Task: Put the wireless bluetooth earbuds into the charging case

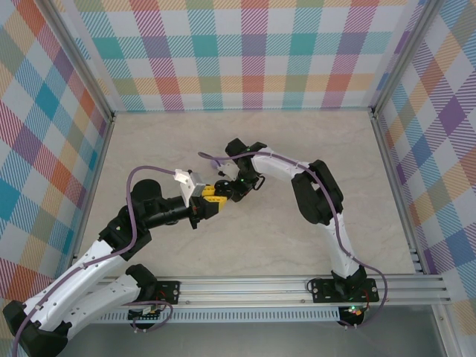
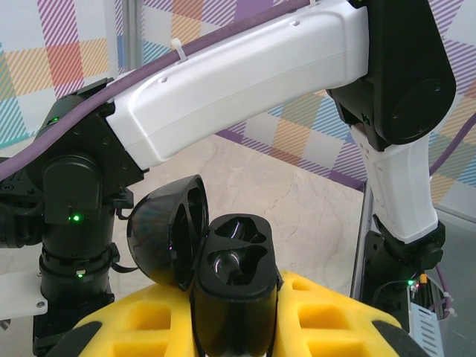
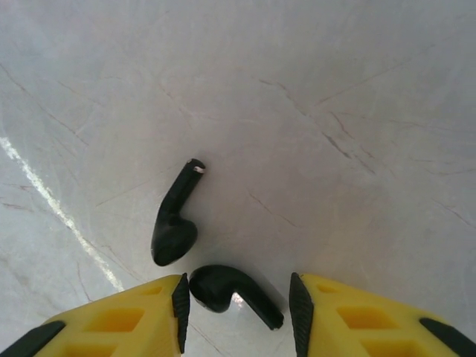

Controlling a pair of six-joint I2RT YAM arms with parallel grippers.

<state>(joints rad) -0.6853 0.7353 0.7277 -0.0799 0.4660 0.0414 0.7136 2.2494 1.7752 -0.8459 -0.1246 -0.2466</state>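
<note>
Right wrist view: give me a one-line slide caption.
Right tool straddling one black earbud on the table, a second earbud lying just ahead.

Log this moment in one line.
left gripper: shut on open black charging case; right gripper: open, straddling black earbud on table; second earbud: beside it

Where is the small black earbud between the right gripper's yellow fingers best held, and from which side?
Probably across its rounded head, from straight above: the small black stemmed earbud lies flat on the pale marbled table, its thin stem slanting, and the right gripper straddles it.
</note>
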